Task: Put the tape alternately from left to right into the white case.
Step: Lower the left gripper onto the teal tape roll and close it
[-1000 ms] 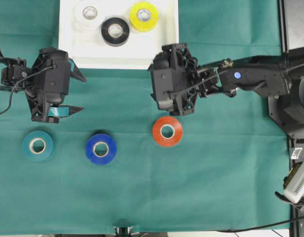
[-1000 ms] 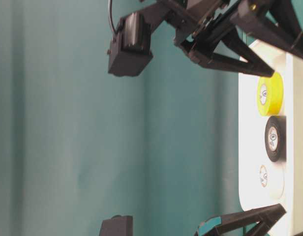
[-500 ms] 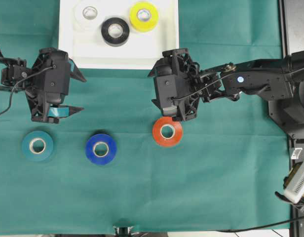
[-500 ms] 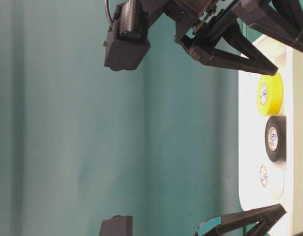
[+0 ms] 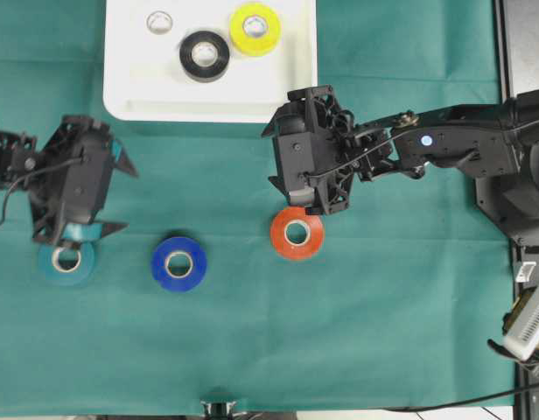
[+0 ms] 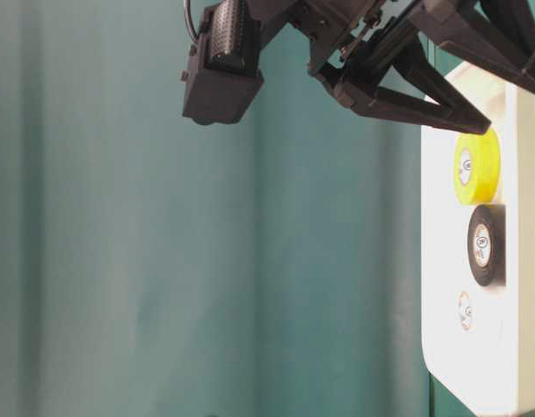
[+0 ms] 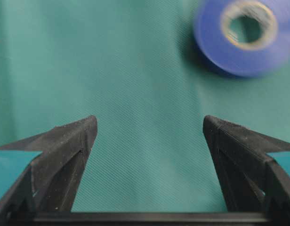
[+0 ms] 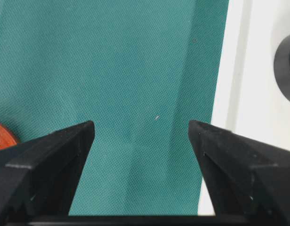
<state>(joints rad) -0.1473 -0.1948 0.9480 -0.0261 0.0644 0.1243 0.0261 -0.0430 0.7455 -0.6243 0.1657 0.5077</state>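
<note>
At lower left of the overhead frame, the left gripper (image 5: pixel 112 197) hung with jaws spread above the teal roll (image 5: pixel 66 261), the blue roll (image 5: pixel 178 262) to its right. At centre, the right gripper (image 5: pixel 297 147) also had jaws spread, the red roll (image 5: pixel 297 234) just below it. White (image 5: pixel 160 23), black (image 5: pixel 204 56) and yellow (image 5: pixel 255 29) rolls lay in the case (image 5: pixel 147 98).

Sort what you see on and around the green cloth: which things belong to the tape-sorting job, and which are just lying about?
Belong to the job:
- white case
- white roll, black roll, yellow roll, all in the case
- teal roll, blue roll, red roll, on the cloth
- left tool, right tool

Lying about:
- pale boxy object off the cloth's right edge
</note>
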